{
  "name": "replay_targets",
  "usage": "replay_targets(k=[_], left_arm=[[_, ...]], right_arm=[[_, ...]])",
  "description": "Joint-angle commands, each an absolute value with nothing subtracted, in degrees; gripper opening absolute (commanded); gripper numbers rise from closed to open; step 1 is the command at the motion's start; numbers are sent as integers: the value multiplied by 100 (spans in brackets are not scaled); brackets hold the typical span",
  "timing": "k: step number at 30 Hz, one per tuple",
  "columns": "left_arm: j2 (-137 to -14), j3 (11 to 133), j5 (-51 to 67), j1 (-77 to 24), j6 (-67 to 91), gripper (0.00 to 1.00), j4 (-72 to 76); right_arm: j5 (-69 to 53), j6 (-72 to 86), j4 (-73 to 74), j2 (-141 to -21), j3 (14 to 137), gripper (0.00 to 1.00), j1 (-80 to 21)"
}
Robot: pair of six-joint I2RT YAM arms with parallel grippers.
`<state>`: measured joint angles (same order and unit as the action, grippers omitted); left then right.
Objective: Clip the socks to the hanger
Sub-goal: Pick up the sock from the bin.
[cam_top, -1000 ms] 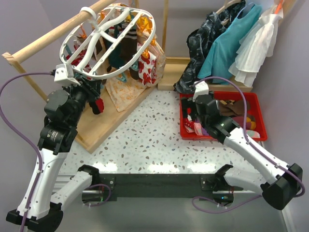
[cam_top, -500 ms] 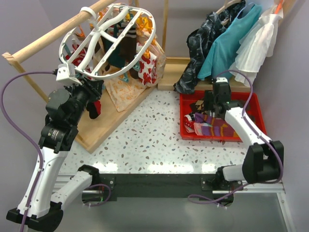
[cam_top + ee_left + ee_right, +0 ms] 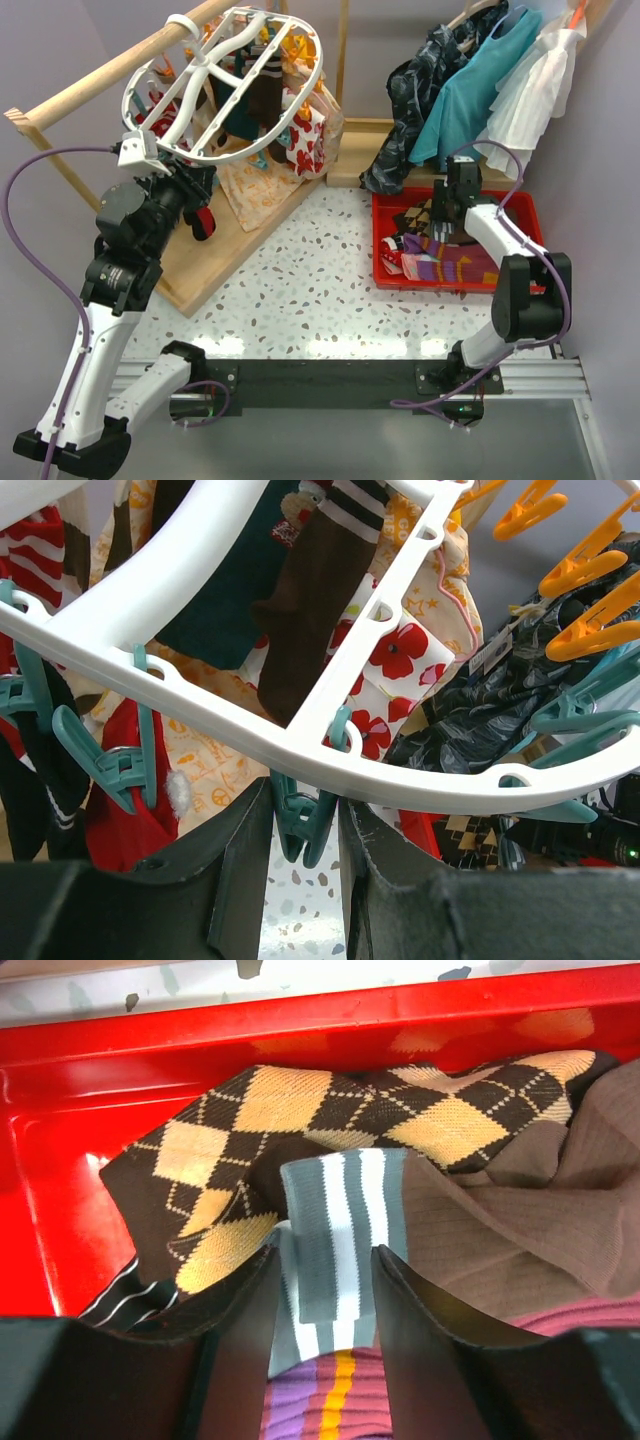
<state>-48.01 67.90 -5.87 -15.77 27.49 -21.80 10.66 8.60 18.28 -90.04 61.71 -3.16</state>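
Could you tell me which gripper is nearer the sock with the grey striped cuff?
Right. The right gripper straddles the sock; the left gripper is far off, clamped on a hanger clip.

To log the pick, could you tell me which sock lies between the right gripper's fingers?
The brown sock with the grey and white striped cuff; the argyle sock lies beyond the right gripper.

Holding the left arm (image 3: 118, 275) raised and angled forward, the left hand (image 3: 305, 852) tilted upward with fingers drawn close together, while keeping the right arm (image 3: 505, 240) folded sharply, the right hand (image 3: 325, 1295) pointing down, fingers partway apart.
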Motion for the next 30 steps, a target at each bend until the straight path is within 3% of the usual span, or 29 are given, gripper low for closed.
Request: replay_targets(k=[1, 13, 21, 30], left_arm=[[-4869, 6803, -404, -1556, 2804, 0, -2382], [-4904, 6794, -378, -1556, 2786, 0, -2382], [-4896, 6820, -378, -1556, 2769, 0, -2399], [-4887, 6838, -325, -1556, 2769, 0, -2399]], right_arm=[[914, 905, 1442, -9088, 6258, 44, -220], [887, 905, 1301, -9237, 6012, 40, -141], [932, 888, 1336, -9001, 5968, 16, -88], [993, 949, 1362, -8745, 5836, 18, -88]])
